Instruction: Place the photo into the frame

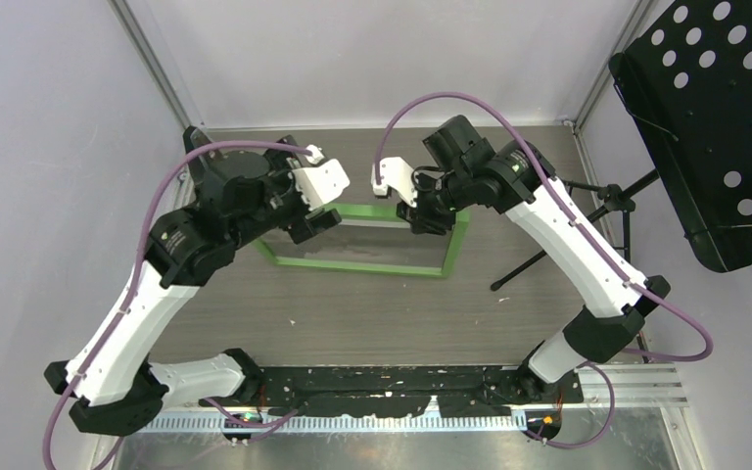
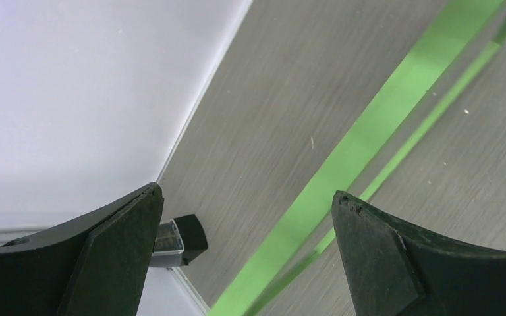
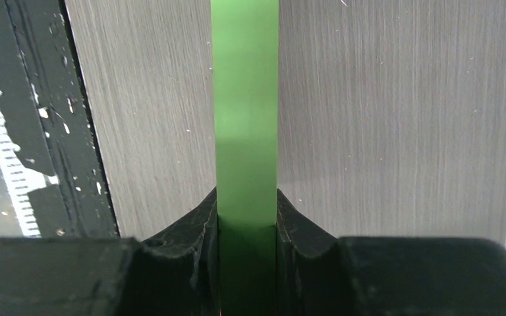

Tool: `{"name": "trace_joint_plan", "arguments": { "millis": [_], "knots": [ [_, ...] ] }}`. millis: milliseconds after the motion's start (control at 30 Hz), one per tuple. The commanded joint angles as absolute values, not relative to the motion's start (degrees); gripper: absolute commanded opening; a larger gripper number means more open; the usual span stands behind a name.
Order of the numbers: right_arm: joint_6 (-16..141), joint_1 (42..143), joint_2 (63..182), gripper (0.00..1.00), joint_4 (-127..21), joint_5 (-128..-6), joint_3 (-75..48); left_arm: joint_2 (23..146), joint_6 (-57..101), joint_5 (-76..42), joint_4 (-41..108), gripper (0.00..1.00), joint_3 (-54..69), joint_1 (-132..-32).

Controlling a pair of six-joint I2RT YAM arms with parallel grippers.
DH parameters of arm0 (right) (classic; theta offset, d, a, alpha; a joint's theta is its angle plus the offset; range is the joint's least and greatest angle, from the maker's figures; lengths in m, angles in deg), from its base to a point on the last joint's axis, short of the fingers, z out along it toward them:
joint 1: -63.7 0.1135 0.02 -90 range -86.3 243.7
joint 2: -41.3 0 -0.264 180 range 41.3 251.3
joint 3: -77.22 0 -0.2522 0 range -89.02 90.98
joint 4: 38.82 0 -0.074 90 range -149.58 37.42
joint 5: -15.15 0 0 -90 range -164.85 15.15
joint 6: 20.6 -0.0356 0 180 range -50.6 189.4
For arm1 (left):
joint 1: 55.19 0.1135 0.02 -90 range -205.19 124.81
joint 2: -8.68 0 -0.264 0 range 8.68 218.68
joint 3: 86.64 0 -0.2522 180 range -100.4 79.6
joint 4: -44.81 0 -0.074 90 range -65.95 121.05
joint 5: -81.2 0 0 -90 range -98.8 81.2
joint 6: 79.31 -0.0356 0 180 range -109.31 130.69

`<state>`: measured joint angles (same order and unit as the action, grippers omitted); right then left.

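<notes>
A grey wood-grain table (image 1: 372, 313) sits between pale walls (image 1: 372, 59), with a scuffed black strip (image 1: 392, 377) along its near edge. Off its right side, a black perforated panel (image 1: 715, 127) hangs tilted above a thin black tripod stand (image 1: 615, 201). A small black-and-silver block (image 2: 179, 241) lies at the table's edge by the wall.

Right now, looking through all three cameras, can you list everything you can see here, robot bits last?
frame: one, bright green, held up above the table's middle.
table: one, grey wood-grain, under everything.
music stand: one, black with round holes, beyond the table's right edge.
strip: one, black flecked white, near edge, between the arm bases.
small part: one, black and silver, at the wall's foot; unclear what it is.
cables: two, purple, one along each arm.
left arm: one, white and black, jaws wide open over the frame's left end.
right arm: one, white and black, jaws shut on the frame's right side.
</notes>
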<state>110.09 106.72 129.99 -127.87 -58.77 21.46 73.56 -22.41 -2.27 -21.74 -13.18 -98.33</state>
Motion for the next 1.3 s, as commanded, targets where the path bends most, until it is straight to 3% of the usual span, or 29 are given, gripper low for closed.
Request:
{"name": "trace_joint_plan", "arguments": {
  "millis": [0,300,633,867,1267],
  "knots": [
    [103.5,104.1,130.2,0.05,-124.8,-54.4,27.6,70.1,-18.6,1.2,-15.3,1.00,-13.3,-96.7],
    [96.0,96.0,132.8,0.05,-123.0,-47.7,28.3,67.1,-17.0,2.7,-13.1,1.00,-8.6,-96.0],
    [87.3,83.3,132.7,0.05,-115.4,-38.2,21.2,67.4,-16.1,1.9,-11.9,1.00,-5.6,-96.0],
    [80.5,77.7,131.0,0.05,-104.5,-32.9,7.9,67.4,-15.5,1.7,-10.9,1.00,-3.3,-96.0],
    [64.1,72.3,129.0,0.05,-71.5,-23.4,-21.7,67.2,-14.1,1.7,-9.5,1.00,2.9,-96.0]
  ]
}}
